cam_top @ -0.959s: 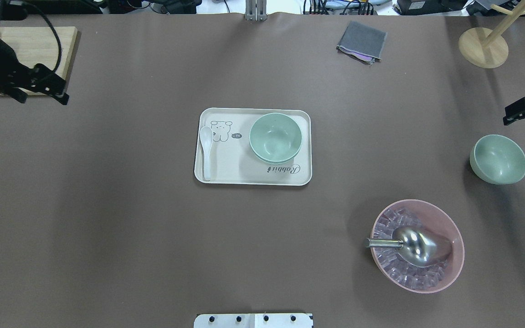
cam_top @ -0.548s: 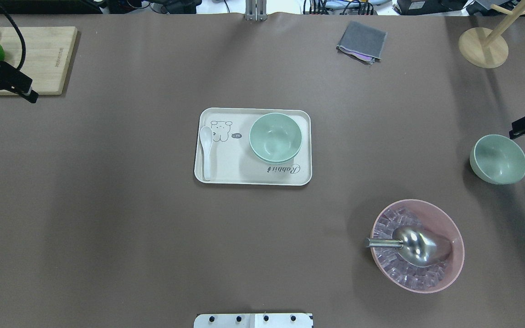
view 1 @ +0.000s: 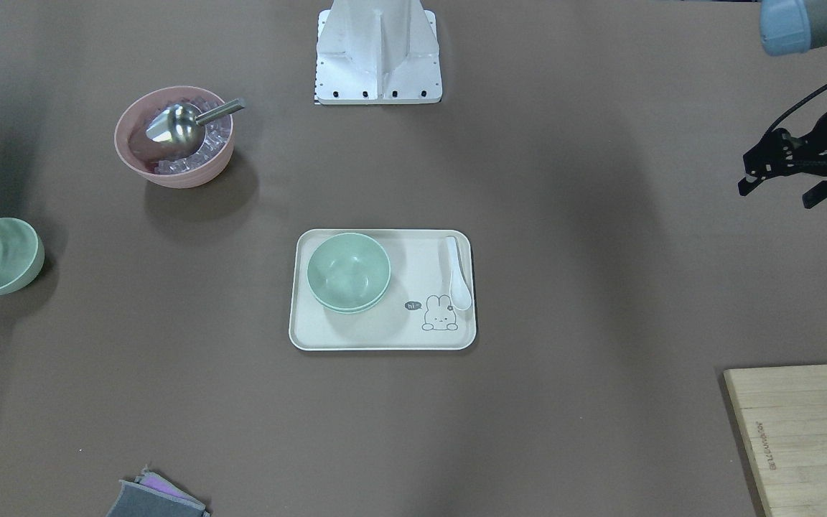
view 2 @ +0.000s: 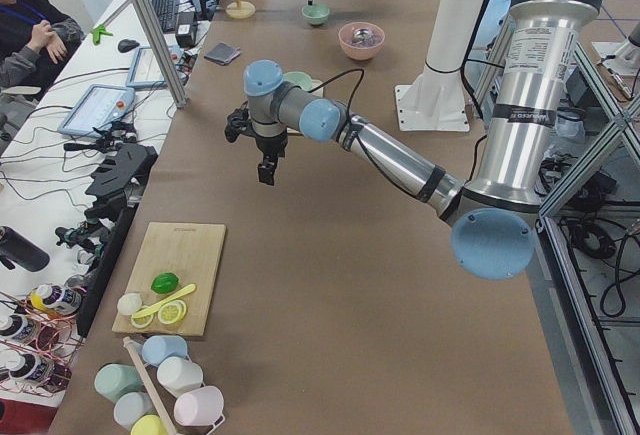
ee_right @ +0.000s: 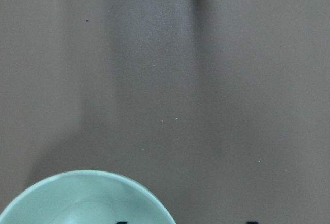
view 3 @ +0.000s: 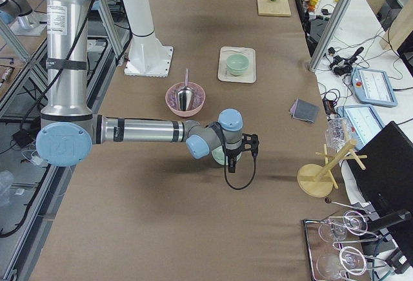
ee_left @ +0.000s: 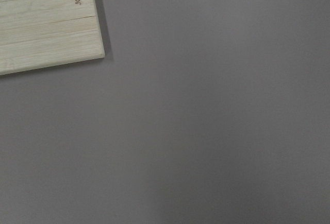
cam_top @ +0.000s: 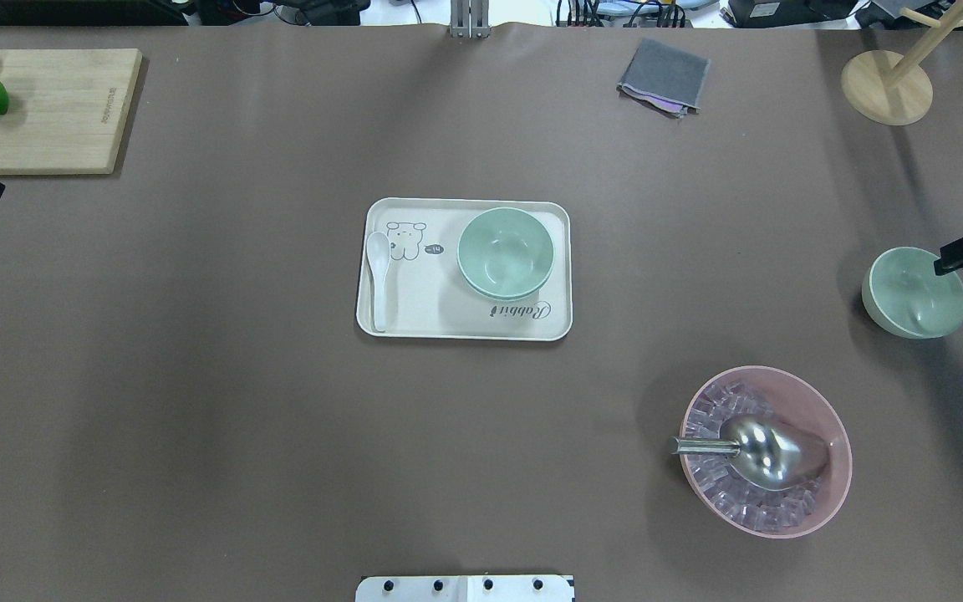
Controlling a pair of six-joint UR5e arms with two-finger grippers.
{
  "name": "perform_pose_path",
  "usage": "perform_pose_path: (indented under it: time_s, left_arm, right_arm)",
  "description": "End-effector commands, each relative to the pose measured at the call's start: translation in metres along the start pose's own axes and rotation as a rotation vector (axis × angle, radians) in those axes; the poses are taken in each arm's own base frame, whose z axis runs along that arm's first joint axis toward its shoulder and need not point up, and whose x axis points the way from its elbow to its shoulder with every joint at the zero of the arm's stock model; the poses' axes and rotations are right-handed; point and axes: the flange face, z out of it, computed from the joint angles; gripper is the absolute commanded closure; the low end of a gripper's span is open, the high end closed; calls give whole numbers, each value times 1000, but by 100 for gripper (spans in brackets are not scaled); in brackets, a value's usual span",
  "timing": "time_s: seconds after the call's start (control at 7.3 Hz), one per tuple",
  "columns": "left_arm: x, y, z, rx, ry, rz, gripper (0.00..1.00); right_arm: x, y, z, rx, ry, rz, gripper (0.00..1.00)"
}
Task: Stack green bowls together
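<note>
The right gripper (cam_top: 962, 257), tips parted, hovers over the outer rim of the lone small round pale mint-green bowl (cam_top: 908, 297) — the bowl lies just inward of it. Well apart, two matching green bowls (cam_top: 505, 253) sit nested on the cream rectangular tray (cam_top: 415, 322). Farthest, the left gripper (view 1: 774, 195) — spread, empty — hangs near the wooden cutting board (cam_top: 63, 109).

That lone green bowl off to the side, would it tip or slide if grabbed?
Likely stiff: the bowl has a clean round rim. Its rounded sides narrow toward the base, so a push near the rim might rock or tip it. The matte surface probably grips fairly well.
</note>
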Motion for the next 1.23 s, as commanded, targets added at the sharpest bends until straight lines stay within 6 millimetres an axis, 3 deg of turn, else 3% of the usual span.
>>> perform_pose_path:
  time_s: [0.0, 0.14, 0.41, 0.55, 0.82, 0.96, 1.1]
  left_arm:
    - [-41, 20, -2, -7, -20, 33, 1]
    - [-42, 21, -2, -9, -21, 30, 1]
    - [-44, 20, 1, -16, -21, 25, 1]
    - [-42, 20, 1, -15, -21, 26, 1]
    - [-42, 20, 1, -15, -21, 23, 1]
    - [-42, 20, 1, -15, -21, 23, 1]
    - [-41, 20, 2, -19, -3, 22, 1]
  right_arm:
    - [5, 10, 11, -4, -9, 11, 32]
    - [3, 11, 11, -5, -11, 12, 41]
    - [1, 12, 10, -9, -19, 18, 77]
    - [-1, 11, 9, -7, -22, 12, 89]
    - [-5, 13, 10, -11, -23, 6, 90]
    - [-7, 12, 10, -11, -25, 2, 100]
    - [-14, 11, 4, -4, -35, -7, 100]
